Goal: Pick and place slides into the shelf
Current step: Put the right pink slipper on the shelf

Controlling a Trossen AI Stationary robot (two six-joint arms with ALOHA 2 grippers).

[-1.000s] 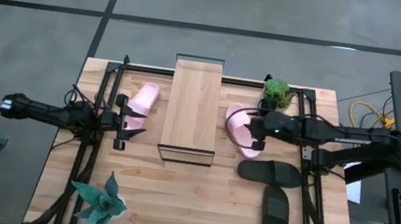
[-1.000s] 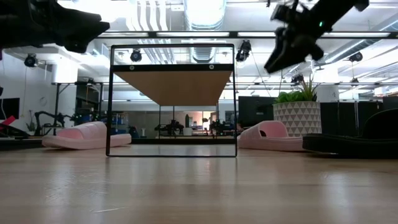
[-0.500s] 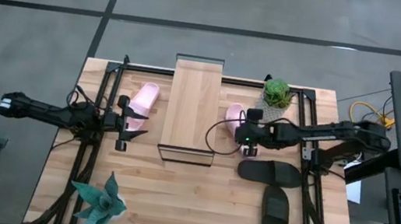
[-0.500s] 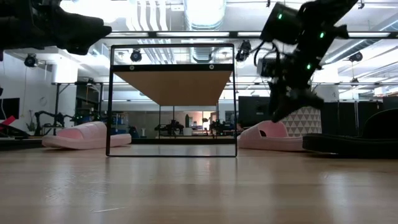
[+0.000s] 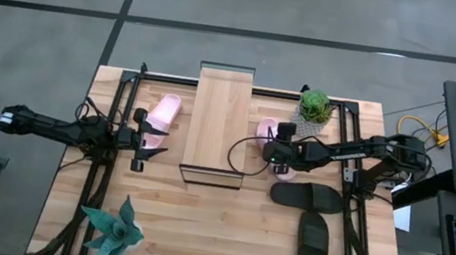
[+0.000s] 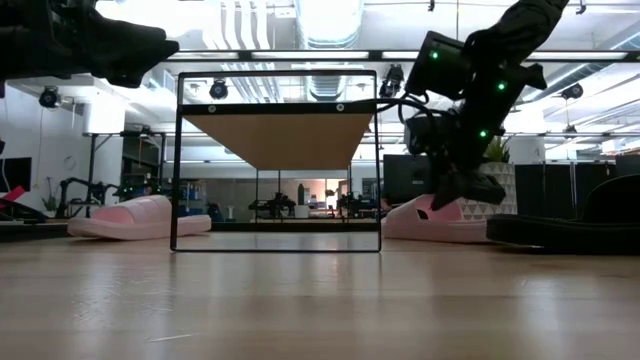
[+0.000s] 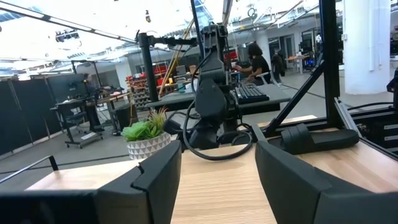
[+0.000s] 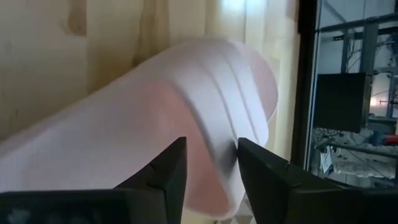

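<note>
a wooden bench (image 5: 197, 221) seen from above, with the shelf (image 5: 218, 124), a narrow light wood plank on a thin black frame, standing at the middle of the bench toward its far edge. one light pink slide (image 5: 161, 116) lies just beside the shelf's left side. the other pink slide (image 5: 267, 133) lies just beside the shelf's right side, and the right gripper (image 5: 278, 156) is down on it; in the right wrist view its two dark fingers (image 8: 168, 171) stand a little apart on either side of the edge of the pink strap (image 8: 186, 124), and it is not clear whether they are pressing it yet. in the low view this gripper (image 6: 455, 190) sits on top of the pink slide (image 6: 430, 220), right of the shelf frame (image 6: 277, 160). the two black slides (image 5: 309, 219) lie near the right edge of the bench, one across and one lengthwise, close to each other. the left gripper (image 5: 138, 140) hovers near the left pink slide with its fingers spread and nothing between them. a small potted plant (image 5: 315, 106) stands near the far right corner, and a spiky green plant (image 5: 113, 232) sits at the near left corner.
</note>
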